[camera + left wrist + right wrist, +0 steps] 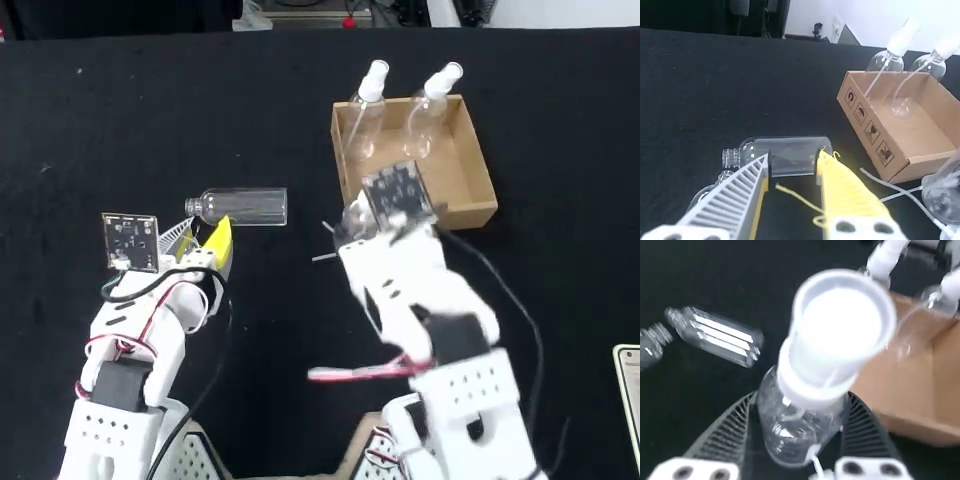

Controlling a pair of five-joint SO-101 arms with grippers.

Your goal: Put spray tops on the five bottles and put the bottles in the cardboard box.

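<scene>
Spray-topped bottle (800, 435) right at the lens, clenched in the right gripper (802, 407), near the cardboard box (478, 190) front corner. Two more topped bottles (365, 110) lean inside the box at its far wall. Left gripper (792, 162) released, jaws spread, tips at the near side of a topless bottle (785, 152) lying on the black table (150, 120). Second uncapped bottle (707, 192) lies partly under its grey finger

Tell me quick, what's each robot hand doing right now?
Left gripper: open, fingertips at the uncapped bottle lying on its side.
Right gripper: shut on a bottle with a spray top.
</scene>
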